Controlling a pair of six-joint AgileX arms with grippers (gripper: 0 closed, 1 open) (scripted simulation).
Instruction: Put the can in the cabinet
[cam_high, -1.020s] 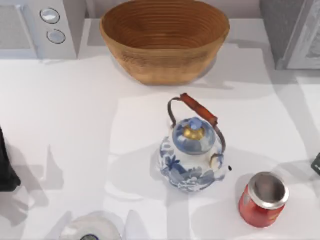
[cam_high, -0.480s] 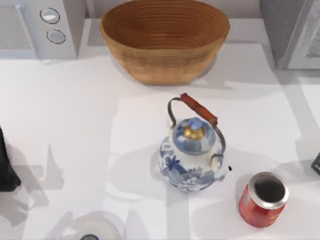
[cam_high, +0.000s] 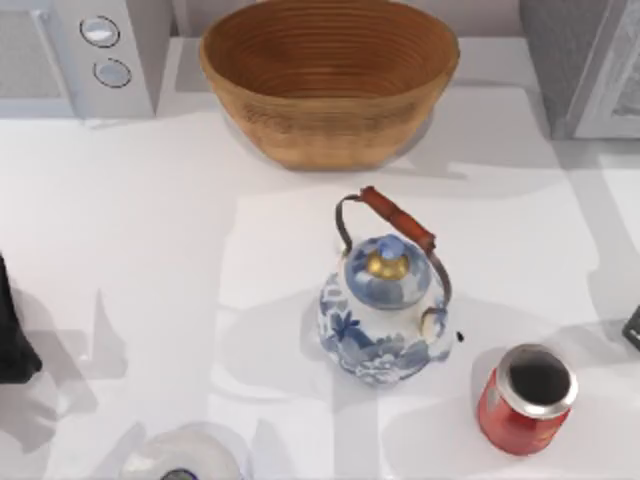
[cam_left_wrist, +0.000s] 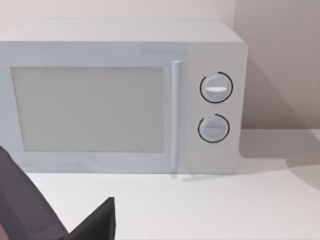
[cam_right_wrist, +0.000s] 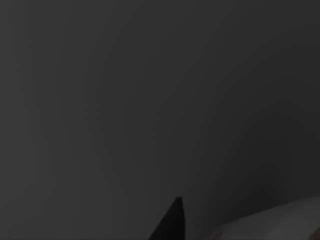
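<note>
Left gripper (cam_left_wrist: 60, 220) is seen as dark parts low in the left wrist view, facing the microwave, and whether it is spread or pressed together I cannot tell. From above, the left arm (cam_high: 12, 335) is a dark shape at the left edge of the white table (cam_high: 130, 230), far to the left of the teapot. Of the right gripper (cam_high: 632, 328) a small dark piece is seen at the right edge of the table, well to the right of the teapot. Its state I also cannot tell, and the right wrist view is dark. I place every thing from the blue-and-white teapot (cam_high: 385, 315), which stands upright near the middle of the table with its wire handle raised over the lid. The light grey microwave (cam_high: 90, 50) stands far behind the teapot and to its left, at the back corner, with two round knobs on its front. The grey cabinet (cam_high: 580, 65) stands behind the teapot and to its right, at the other back corner. The brown woven basket (cam_high: 330, 80) sits directly behind the teapot, apart from it. The can (cam_high: 525, 400), red with a silver rim and a dark top, stands upright on the table just to the right of the teapot and a little in front of it, close but not touching, and well apart from the cabinet. A small round white object (cam_high: 185, 460) lies in front of the teapot and to its left, cut by the edge of the top view.
</note>
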